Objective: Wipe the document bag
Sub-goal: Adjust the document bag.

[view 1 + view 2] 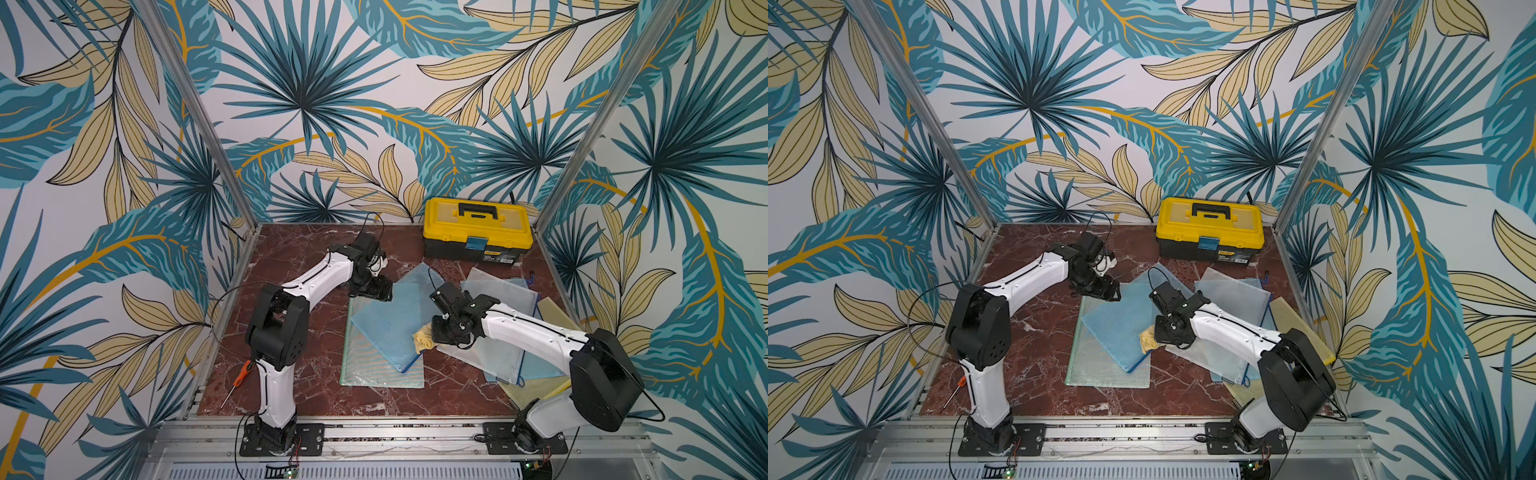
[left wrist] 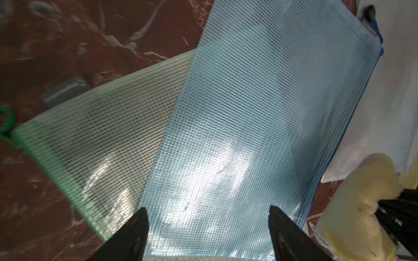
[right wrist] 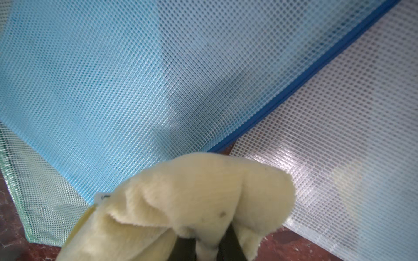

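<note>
Left gripper [image 2: 208,210]: jaws apart over one blue document bag [image 1: 386,320]. Right gripper [image 3: 208,243]: clamped on one yellow cloth [image 3: 192,192]. One toolbox [image 1: 478,226], 1 o'clock.

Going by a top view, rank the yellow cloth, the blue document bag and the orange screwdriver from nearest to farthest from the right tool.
1. yellow cloth: clamped in the right tool itself.
2. blue document bag: just to the tool's left, with the cloth at its zip edge.
3. orange screwdriver: far off to the left, toward the front.
</note>
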Robot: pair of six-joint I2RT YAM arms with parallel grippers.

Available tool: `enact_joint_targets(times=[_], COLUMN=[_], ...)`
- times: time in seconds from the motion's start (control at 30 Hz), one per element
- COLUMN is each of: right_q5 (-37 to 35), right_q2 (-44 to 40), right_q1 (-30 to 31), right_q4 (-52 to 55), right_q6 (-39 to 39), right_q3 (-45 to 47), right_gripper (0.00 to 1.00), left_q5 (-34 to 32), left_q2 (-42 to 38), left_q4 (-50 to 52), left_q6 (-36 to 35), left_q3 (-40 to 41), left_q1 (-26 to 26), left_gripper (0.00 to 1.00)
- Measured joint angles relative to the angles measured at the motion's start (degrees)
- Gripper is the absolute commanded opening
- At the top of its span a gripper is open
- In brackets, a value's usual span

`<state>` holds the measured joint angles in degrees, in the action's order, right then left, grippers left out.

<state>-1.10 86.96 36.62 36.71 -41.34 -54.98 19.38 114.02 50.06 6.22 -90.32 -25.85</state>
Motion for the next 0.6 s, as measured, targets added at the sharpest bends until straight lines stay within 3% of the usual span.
enact_joint_targets(times=[0.23,0.6], right_q5=[1.0,1.8], right_q2=[-0.1,4.4], right_q1=[0.0,0.0], right_q4=[-0.9,-2.5], right_q6=[-0.6,-0.6], right_q3=[1.9,2.1], right_gripper=[0.0,0.0], left_q5=[3.2,5.1], left_q2=[8.2,8.1], left_q4=[-0.8,-1.3], left_q6=[-4.3,-7.4], left_q3=[-2.7,-4.0], left_q1=[1.4,4.7], left_gripper=[0.81,0.82])
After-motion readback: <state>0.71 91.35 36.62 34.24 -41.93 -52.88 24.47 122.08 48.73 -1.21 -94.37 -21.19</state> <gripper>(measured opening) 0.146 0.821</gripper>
